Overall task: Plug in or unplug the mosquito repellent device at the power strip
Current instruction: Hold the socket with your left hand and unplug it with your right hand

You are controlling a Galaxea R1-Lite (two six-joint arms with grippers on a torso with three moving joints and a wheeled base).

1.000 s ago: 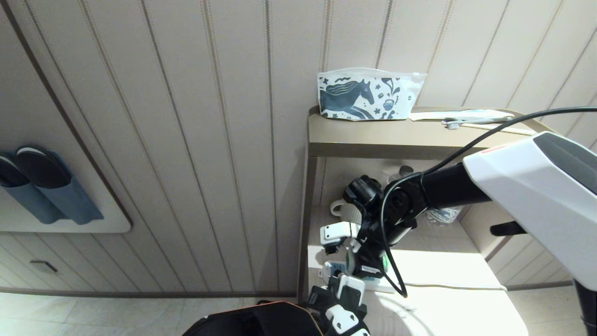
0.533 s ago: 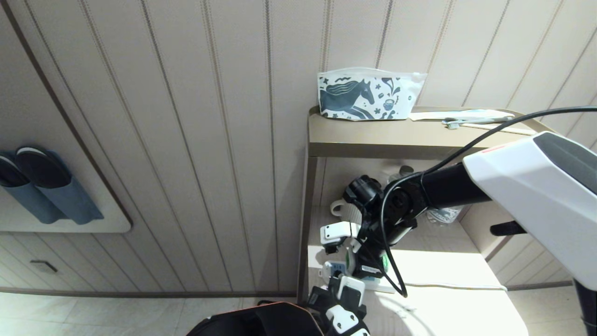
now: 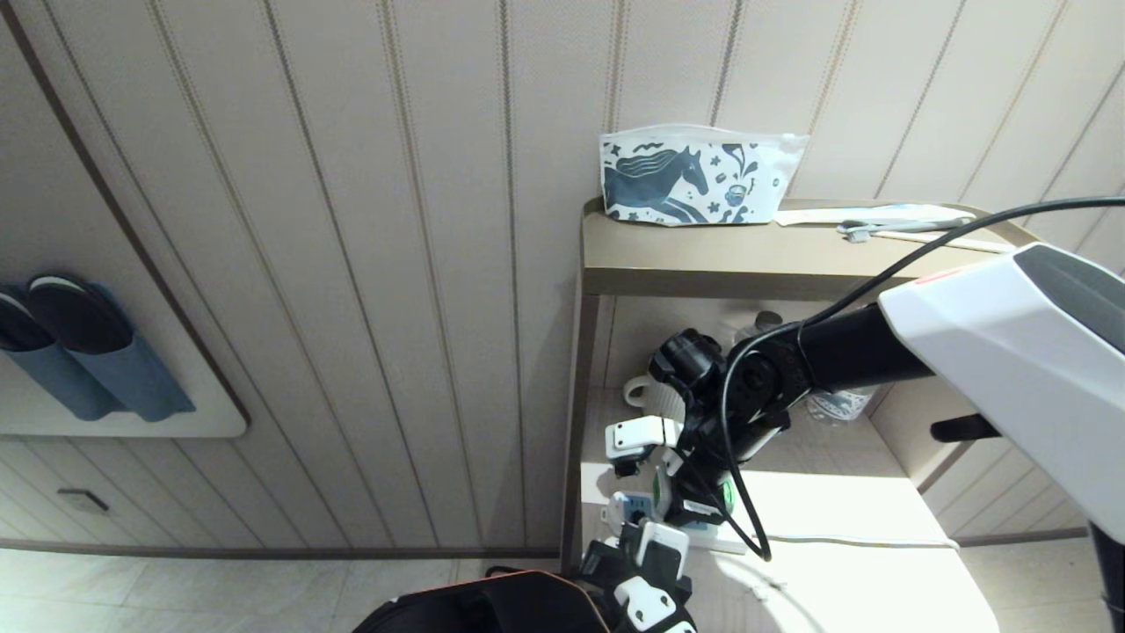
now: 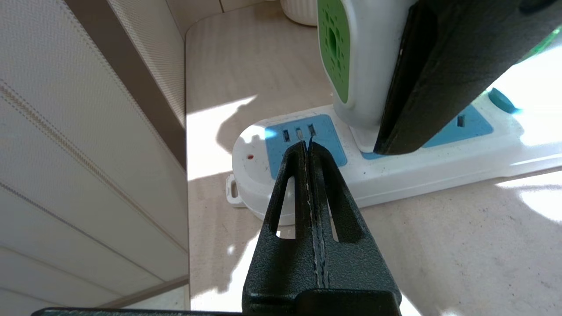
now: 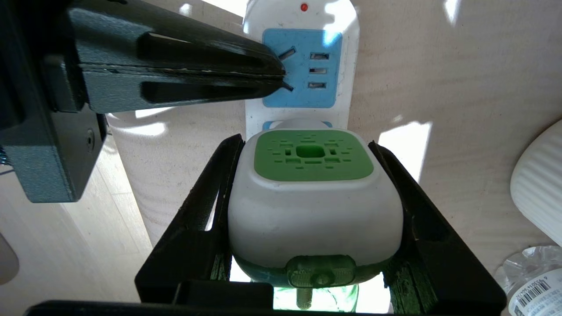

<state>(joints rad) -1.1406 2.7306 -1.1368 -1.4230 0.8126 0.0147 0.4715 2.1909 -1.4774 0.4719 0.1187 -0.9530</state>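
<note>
right gripper [image 5: 307, 193] is clamped on the mosquito repellent device [image 5: 314, 199], one black finger [image 5: 204, 206] pressed to each side of its white body, green vented face pointing toward the far end of the power strip [image 5: 303, 66]. the device stands on the power strip at the second blue socket face, its base against the strip; from the left wrist view the white foot of the device [image 4: 360, 74] sits right on the blue panel, whether the pins are fully seated i cannot tell. a translucent green bottle [image 5: 314, 300] shows at the device's underside near the wrist. left gripper [image 4: 308, 147] has its jaws clenched together on nothing, tips resting at or just above the end socket face of the power strip [image 4: 395, 162], beside the device; contact with the strip cannot be confirmed. a small red light [image 5: 303, 7] is visible at the strip's end, a round blue button [image 4: 500, 100] at the other side of the device. the strip lies flat on the lower shelf [image 3: 844, 492] of a beige cabinet [image 3: 747, 255], close to its left wall. in the head view the right arm [image 3: 993, 352] reaches in from the right over the shelf, the left gripper [image 3: 646, 532] comes up from below. a white ribbed cup [image 5: 540, 184] stands near the device, a clear water bottle [image 5: 533, 281] just beside it. on the cabinet top, a horse-print pouch [image 3: 694, 180] leans against the wall.
</note>
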